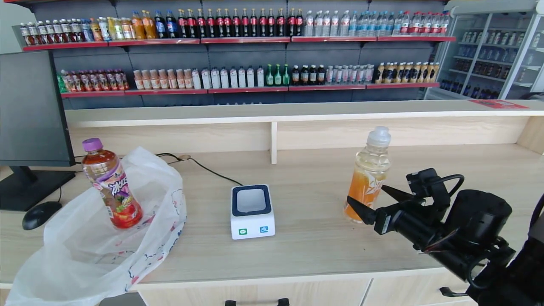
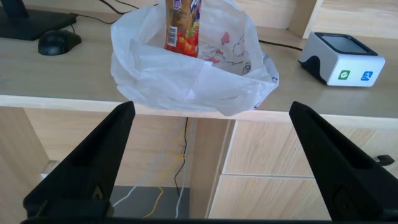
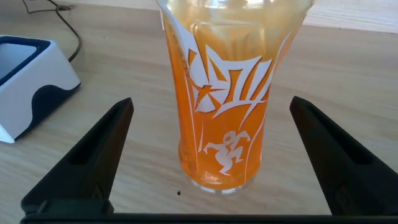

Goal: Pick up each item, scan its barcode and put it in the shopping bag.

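An orange juice bottle with a clear cap stands upright on the wooden counter, right of centre. My right gripper is open, level with the bottle's lower half, one finger on each side and neither touching it. In the right wrist view the bottle stands between the spread fingers. A red tea bottle with a purple cap stands in the white shopping bag at the left. My left gripper is open and empty, low in front of the counter, below the bag.
A white barcode scanner sits mid-counter, with a cable running behind it. A monitor and a black mouse are at the far left. A raised shelf borders the counter's back. Drawers lie under the front edge.
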`<state>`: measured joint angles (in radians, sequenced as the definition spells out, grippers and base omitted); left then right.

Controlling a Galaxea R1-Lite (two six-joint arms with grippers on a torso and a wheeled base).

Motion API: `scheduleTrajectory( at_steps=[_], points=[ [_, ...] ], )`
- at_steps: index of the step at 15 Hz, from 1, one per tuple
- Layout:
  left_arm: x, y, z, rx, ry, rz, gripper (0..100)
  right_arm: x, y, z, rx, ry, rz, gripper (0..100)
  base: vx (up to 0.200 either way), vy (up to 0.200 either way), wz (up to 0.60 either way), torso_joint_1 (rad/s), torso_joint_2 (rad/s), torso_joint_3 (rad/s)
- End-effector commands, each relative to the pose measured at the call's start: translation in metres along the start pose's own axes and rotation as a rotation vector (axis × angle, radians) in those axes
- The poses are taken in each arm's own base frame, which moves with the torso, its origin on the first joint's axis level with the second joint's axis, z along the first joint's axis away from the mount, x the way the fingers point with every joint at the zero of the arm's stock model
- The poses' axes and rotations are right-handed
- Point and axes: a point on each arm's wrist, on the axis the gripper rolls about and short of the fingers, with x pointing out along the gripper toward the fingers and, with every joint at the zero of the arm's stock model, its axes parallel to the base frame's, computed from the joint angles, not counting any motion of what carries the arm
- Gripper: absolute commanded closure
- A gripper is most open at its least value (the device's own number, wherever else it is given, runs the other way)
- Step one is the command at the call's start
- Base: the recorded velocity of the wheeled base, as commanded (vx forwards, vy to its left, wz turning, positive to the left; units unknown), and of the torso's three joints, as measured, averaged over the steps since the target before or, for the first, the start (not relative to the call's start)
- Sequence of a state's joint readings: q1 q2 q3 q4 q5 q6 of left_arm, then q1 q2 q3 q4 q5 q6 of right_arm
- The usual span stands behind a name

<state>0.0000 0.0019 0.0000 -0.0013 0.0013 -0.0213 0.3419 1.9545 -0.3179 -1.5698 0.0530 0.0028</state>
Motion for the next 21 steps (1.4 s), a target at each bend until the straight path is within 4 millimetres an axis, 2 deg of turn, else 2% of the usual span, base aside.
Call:
scheduleTrajectory(
  at_steps=[1,5,8,9,10,11,15,21],
  points=[
    [0.0,0.0,0.0,0.0,-0.001,0.0,0,0.008,0.003,-0.005,0.002,0.008,0.01,0,0.0,0.0,0.0,0.0,0.0,0.0],
    [0.0,0.0,0.0,0.0,-0.001,0.0,0,0.028,0.007,0.001,0.05,-0.051,-0.099,0,0.0,0.0,0.0,0.0,0.0,0.0],
    [0.0,0.0,0.0,0.0,-0.001,0.0,0,0.037,0.034,-0.005,0.097,-0.049,-0.127,0,0.0,0.0,0.0,0.0,0.0,0.0],
    [0.0,0.0,0.0,0.0,-0.001,0.0,0,0.045,0.053,-0.002,0.122,-0.077,-0.117,0,0.0,0.0,0.0,0.0,0.0,0.0],
    [0.0,0.0,0.0,0.0,-0.001,0.0,0,0.049,0.057,-0.001,0.127,-0.091,-0.115,0,0.0,0.0,0.0,0.0,0.0,0.0],
    [0.0,0.0,0.0,0.0,-0.001,0.0,0,0.051,0.058,-0.002,0.127,-0.091,-0.113,0,0.0,0.0,0.0,0.0,0.0,0.0],
    [0.0,0.0,0.0,0.0,-0.001,0.0,0,0.054,0.038,-0.004,0.133,-0.088,-0.175,0,0.0,0.0,0.0,0.0,0.0,0.0],
    [0.0,0.0,0.0,0.0,-0.001,0.0,0,0.062,0.036,-0.003,0.1,-0.105,-0.184,0,0.0,0.0,0.0,0.0,0.0,0.0]
  ],
)
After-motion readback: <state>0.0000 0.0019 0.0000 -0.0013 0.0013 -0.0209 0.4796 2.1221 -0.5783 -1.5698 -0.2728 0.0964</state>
